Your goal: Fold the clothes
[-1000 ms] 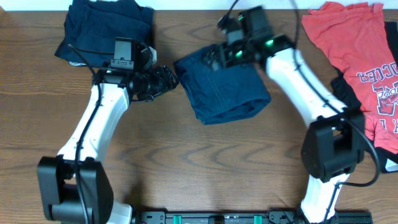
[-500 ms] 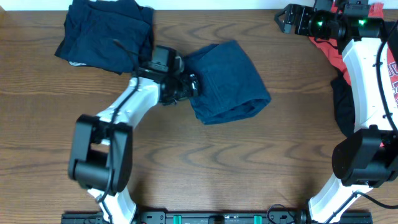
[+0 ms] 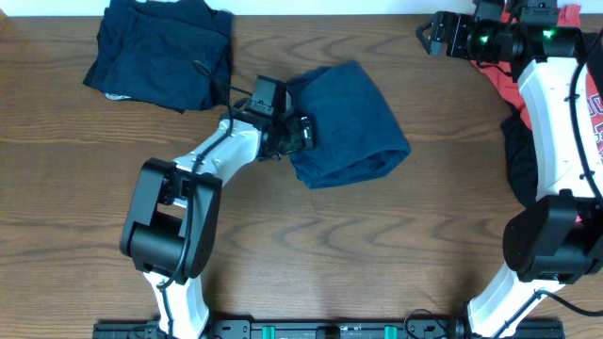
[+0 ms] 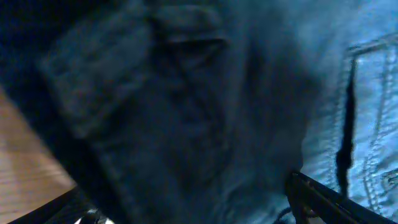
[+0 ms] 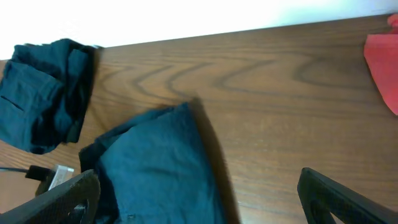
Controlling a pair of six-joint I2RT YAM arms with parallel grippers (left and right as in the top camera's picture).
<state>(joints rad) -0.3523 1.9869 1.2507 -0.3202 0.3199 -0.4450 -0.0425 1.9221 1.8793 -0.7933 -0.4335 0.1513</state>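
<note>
Currently the navy shorts (image 3: 350, 122) are lying folded into a rough rectangle near the middle of the desk (image 3: 377, 254), slightly toward the far edge. The left pincer (image 3: 303, 134) is pressing against the left edge of the fold. In the left wrist view its fingertips (image 4: 326, 198) are standing wide apart at the lower corners, and dark stitched fabric is filling the picture between them; no fold is showing as clamped.

A heap of other navy pieces (image 3: 160, 52) is sitting at the far left corner, well apart from the shorts. The coral-red T-shirt (image 3: 592, 108) is lying at the far right corner, mostly hidden by the right arm. Its white lettering is being cut off by the arm and the picture edge, so it cannot be read. A black garment (image 3: 516, 165) is showing beside the shirt, toward the right edge.

The right pincer (image 3: 431, 33) is hanging over the far edge near the shirt, jaws fully spread, holding nothing.
</note>
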